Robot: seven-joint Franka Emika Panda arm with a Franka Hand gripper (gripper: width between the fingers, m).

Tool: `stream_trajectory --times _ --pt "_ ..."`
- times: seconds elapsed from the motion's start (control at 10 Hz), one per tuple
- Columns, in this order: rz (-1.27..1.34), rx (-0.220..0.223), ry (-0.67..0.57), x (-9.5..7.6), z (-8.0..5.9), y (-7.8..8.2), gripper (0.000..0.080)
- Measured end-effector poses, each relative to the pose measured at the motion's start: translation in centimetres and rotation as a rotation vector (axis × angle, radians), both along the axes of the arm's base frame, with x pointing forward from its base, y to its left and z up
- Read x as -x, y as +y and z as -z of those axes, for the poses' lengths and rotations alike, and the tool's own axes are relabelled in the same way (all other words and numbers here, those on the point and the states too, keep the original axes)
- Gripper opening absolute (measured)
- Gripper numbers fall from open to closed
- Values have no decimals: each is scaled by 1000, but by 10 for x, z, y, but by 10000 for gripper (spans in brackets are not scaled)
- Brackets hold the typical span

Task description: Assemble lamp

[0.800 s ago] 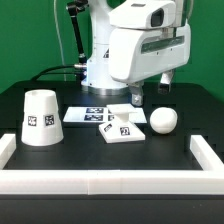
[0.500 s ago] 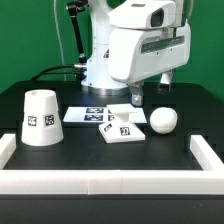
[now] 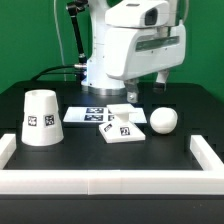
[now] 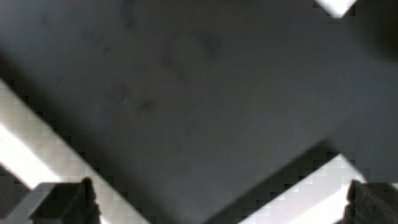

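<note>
The tapered white shade (image 3: 40, 118) stands on the black table at the exterior view's left. The flat square base (image 3: 122, 127) lies near the middle, tag up. The ball bulb (image 3: 163, 120) rests to the right of the base; its stem is hidden. My gripper (image 3: 149, 92) hangs open and empty above and in front of the base and bulb, touching nothing. In the wrist view the gripper (image 4: 219, 205) shows two fingertips (image 4: 63, 200) far apart over dark table, and only a white corner of the base is in sight, at the top right.
The marker board (image 3: 88, 114) lies flat behind the base. A low white wall (image 3: 100, 183) runs along the table's front, with side pieces at left (image 3: 8, 150) and right (image 3: 210, 155). White strips (image 4: 36, 130) cross the wrist view.
The arm and gripper have shifted slightly toward the exterior view's left. The shade, base and bulb have not moved.
</note>
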State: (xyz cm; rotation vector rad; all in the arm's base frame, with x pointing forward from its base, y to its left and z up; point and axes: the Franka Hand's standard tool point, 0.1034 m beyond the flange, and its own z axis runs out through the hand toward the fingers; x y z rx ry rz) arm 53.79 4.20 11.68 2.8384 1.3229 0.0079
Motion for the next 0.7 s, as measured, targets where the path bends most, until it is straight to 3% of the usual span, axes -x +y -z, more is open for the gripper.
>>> stream_trajectory --times 0.3,0.7 --pt "55 3 22 33 14 -22 700" --pt "386 -5 18 30 13 -16 700"
